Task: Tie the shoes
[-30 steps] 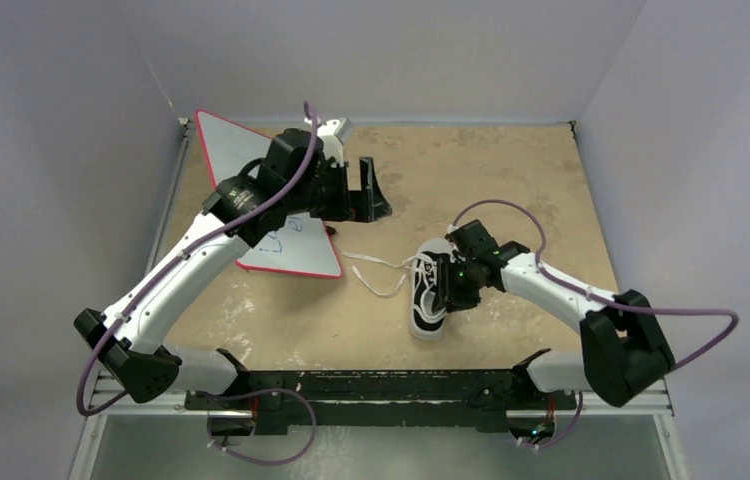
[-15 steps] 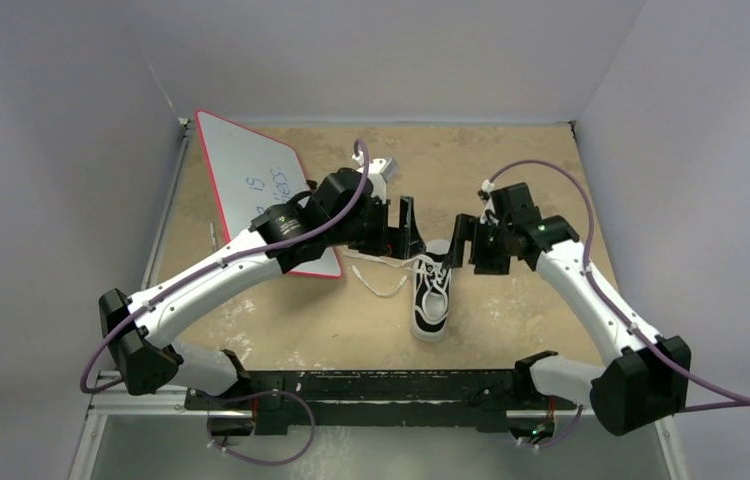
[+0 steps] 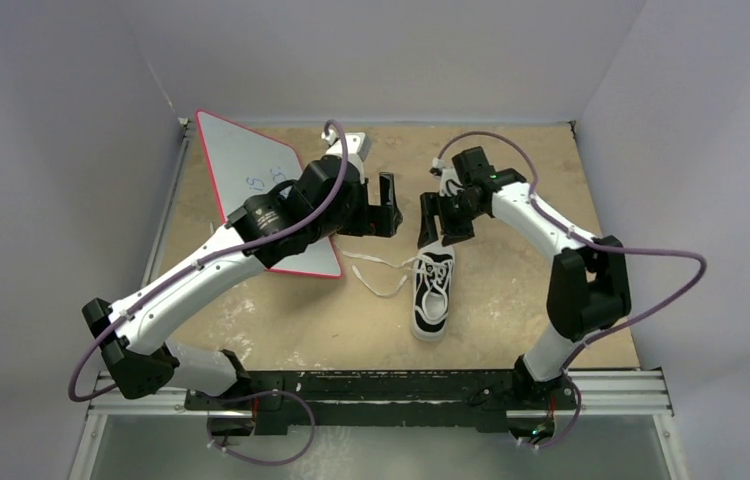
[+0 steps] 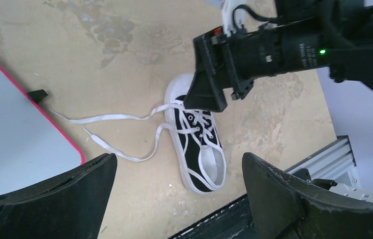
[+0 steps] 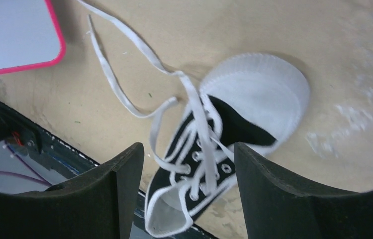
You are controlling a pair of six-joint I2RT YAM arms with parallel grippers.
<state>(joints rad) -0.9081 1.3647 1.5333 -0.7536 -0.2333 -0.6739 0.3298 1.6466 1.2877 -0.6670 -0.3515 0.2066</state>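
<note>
The black sneaker with white stripes, sole and toe cap lies on the table, toe toward the back. It shows in the left wrist view and the right wrist view. Its white laces trail loose to the left toward the whiteboard; they also show in the left wrist view and the right wrist view. My left gripper is open and empty, above the table behind and left of the shoe. My right gripper is open and empty, raised above the toe.
A red-edged whiteboard with blue writing lies at the back left, partly under my left arm. Grey walls enclose the back and sides. The black base rail runs along the near edge.
My left gripper has pulled back and left, away from the shoe. My right gripper has moved left and toward the back, from beside the shoe to above its toe. The shoe and laces have not moved.
</note>
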